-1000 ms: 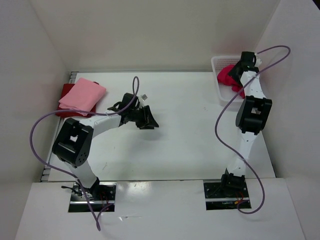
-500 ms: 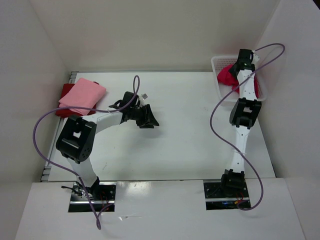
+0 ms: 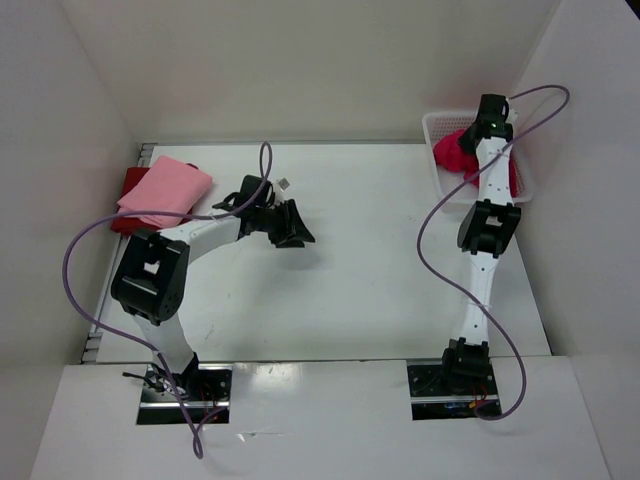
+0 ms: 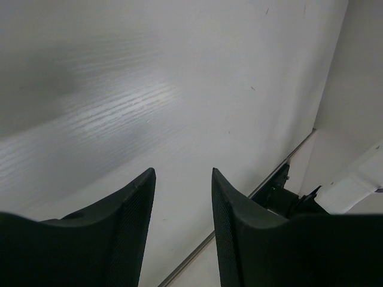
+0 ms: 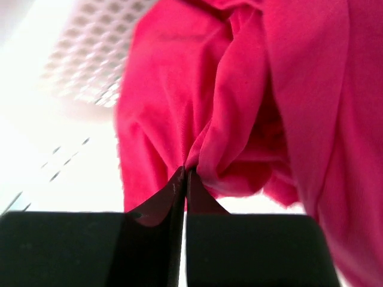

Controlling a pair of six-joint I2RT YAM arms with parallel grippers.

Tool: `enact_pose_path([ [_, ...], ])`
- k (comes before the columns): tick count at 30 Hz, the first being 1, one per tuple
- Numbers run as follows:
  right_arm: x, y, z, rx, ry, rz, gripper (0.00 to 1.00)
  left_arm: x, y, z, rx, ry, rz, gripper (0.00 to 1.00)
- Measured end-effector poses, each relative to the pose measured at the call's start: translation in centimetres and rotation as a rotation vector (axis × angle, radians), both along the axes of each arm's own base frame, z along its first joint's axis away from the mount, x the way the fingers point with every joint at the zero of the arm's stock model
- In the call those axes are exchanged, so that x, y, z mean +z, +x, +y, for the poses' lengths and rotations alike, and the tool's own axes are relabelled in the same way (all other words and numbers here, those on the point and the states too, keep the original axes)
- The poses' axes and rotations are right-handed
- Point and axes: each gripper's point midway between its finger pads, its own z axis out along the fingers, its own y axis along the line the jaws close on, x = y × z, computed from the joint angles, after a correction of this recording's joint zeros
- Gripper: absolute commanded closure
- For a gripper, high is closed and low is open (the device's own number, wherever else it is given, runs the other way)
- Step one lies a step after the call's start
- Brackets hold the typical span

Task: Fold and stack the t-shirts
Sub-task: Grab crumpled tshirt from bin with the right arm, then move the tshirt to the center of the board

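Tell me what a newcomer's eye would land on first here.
The bright magenta-pink cloth t-shirt bunched in the white plastic mesh basket at the far right corner, with the right gripper shut on a fold of it. Then the folded light pink t-shirt lying on the dark red t-shirt at the far left.

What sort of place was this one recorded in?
Probably a lab robot cell: a white table boxed in by white walls, left arm and right arm bolted to its near edge, a mesh basket holding a magenta t-shirt.
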Motion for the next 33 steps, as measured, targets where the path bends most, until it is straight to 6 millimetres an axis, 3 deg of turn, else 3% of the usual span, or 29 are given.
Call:
enact_pose_path([
  [2,1.9,-0.3,0.6,0.023,0.014,-0.015,1.00,0.7,0.5,-0.1,0.001,-0.007,-0.013,0.47],
  [4,5.2,-0.8,1.3,0.047,0.019,-0.054,1.00,1.7,1.0,-0.3,-0.004,-0.024,-0.031,0.46],
  [6,10.1,-1.6,2.3,0.083,0.019,-0.121,1.00,2.8,1.7,-0.4,-0.005,-0.044,-0.053,0.46],
  [9,19.5,-4.0,5.4,0.174,0.020,-0.263,1.00,4.4,2.9,0.0,0.005,-0.076,-0.082,0.46],
  [12,28.8,-8.6,11.3,0.334,0.052,-0.437,1.00,5.3,4.1,1.6,0.046,-0.094,-0.094,0.46],
  [16,39.6,-18.2,21.9,0.627,0.127,-0.695,1.00,7.2,5.9,5.4,0.155,-0.119,-0.115,0.45],
  [20,46.8,-26.5,30.6,0.934,0.225,-0.894,1.00,8.8,6.6,9.8,0.272,-0.147,-0.128,0.44],
  [22,48.9,-29.6,33.2,1.055,0.266,-0.954,0.99,9.1,6.8,12.0,0.330,-0.153,-0.130,0.42],
  [24,50.2,-31.4,34.4,1.127,0.289,-0.994,0.98,9.3,6.9,14.0,0.386,-0.159,-0.126,0.42],
  [28,50.6,-32.8,35.2,1.187,0.336,-1.007,0.98,9.6,6.8,17.7,0.482,-0.167,-0.130,0.41],
  [31,47.4,-32.3,35.8,1.202,0.409,-0.947,0.96,9.7,6.3,20.3,0.549,-0.174,-0.129,0.41],
  [33,42.4,-30.4,36.6,1.196,0.470,-0.845,0.96,9.7,6.1,21.7,0.583,-0.170,-0.132,0.41],
])
